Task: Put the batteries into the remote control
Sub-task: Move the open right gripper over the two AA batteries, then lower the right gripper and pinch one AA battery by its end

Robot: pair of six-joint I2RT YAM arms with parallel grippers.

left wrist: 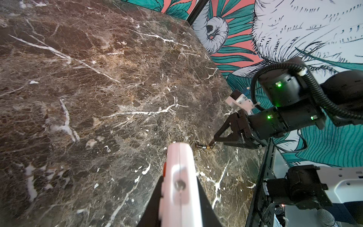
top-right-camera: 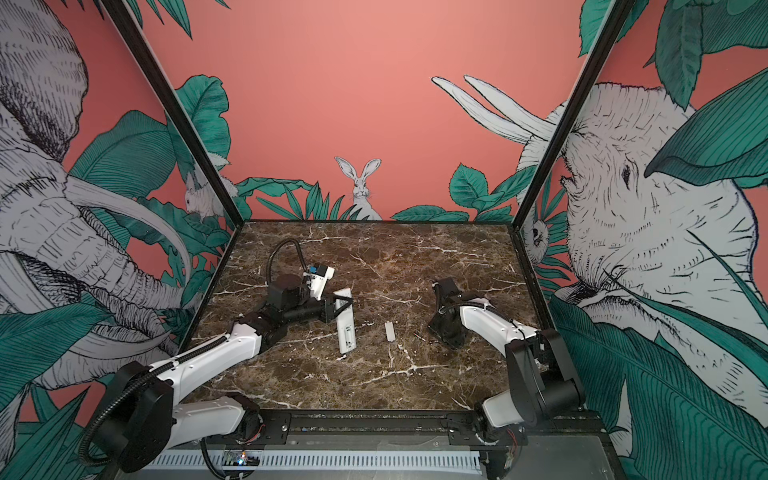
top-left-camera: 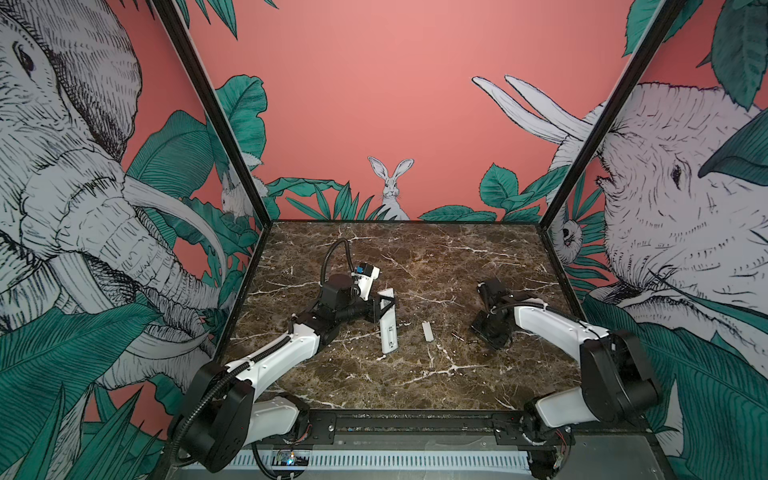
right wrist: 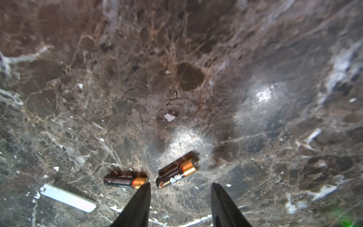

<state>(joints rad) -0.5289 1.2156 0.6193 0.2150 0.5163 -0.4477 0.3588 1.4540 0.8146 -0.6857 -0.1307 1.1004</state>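
left wrist view shows the remote control [left wrist: 180, 176] clenched in our left jaws, we judge to steady it for loading. both batteries [right wrist: 125, 180] lie on the bench [right wrist: 196, 78] near the cover plate [right wrist: 68, 195]. our right jaws hang half spread over them, gripping nothing, one tip just beside a battery's end.

I see black batteries [right wrist: 125, 180] with orange-gold ends, a white remote control [top-left-camera: 389, 337], and a dark brown counter [top-left-camera: 415, 395] veined in white.
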